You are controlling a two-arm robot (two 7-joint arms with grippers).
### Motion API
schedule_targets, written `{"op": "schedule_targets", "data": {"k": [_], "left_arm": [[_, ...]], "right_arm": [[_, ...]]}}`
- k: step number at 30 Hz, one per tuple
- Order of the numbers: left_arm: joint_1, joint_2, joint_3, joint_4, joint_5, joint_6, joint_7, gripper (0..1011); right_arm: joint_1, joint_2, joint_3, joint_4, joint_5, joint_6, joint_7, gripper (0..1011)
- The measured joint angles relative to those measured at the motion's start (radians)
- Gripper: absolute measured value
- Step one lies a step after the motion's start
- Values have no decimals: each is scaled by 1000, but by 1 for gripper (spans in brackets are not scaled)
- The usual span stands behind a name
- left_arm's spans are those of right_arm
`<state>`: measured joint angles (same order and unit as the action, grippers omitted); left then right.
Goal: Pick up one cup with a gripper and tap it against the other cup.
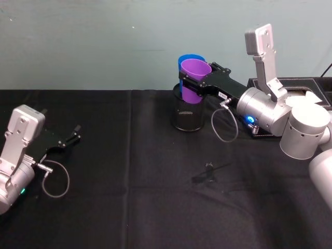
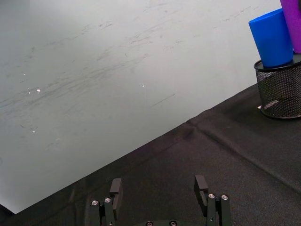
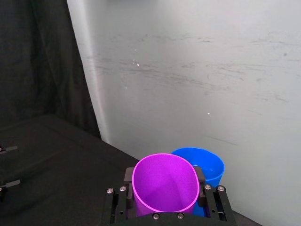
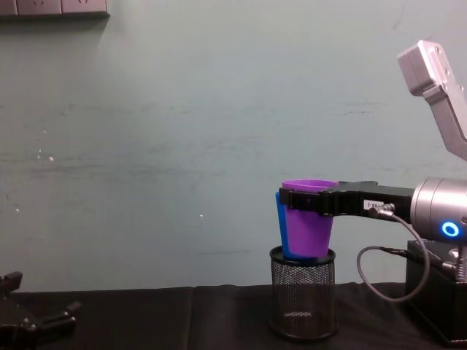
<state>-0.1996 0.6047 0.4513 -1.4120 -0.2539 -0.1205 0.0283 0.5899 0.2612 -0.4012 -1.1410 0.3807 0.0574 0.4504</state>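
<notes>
My right gripper (image 1: 196, 76) is shut on the purple cup (image 1: 193, 80), its black fingers (image 3: 128, 178) clamping both sides just under the rim. It holds the cup upright at the top of the black mesh pen holder (image 4: 302, 300). The blue cup (image 1: 184, 60) stands on that holder, directly behind the purple one and against it in the chest view; I cannot tell if they touch. The right wrist view looks down into the purple cup (image 3: 164, 184), with the blue cup's rim (image 3: 209, 165) just beyond. The left gripper (image 1: 77, 133) rests open near the table's left edge.
A black box (image 1: 290, 84) sits at the back right, behind the right arm. A small dark bit (image 1: 209, 166) lies mid-table on the black cloth (image 1: 129, 181). The pale wall rises close behind the pen holder. A cable loop (image 1: 224, 124) hangs under the right wrist.
</notes>
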Motion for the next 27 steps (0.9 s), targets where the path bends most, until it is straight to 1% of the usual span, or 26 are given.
{"op": "schedule_targets", "data": {"k": [27], "left_arm": [[0,0,0,0,0,0,0,1000]], "right_arm": [[0,0,0,0,0,0,0,735]]}}
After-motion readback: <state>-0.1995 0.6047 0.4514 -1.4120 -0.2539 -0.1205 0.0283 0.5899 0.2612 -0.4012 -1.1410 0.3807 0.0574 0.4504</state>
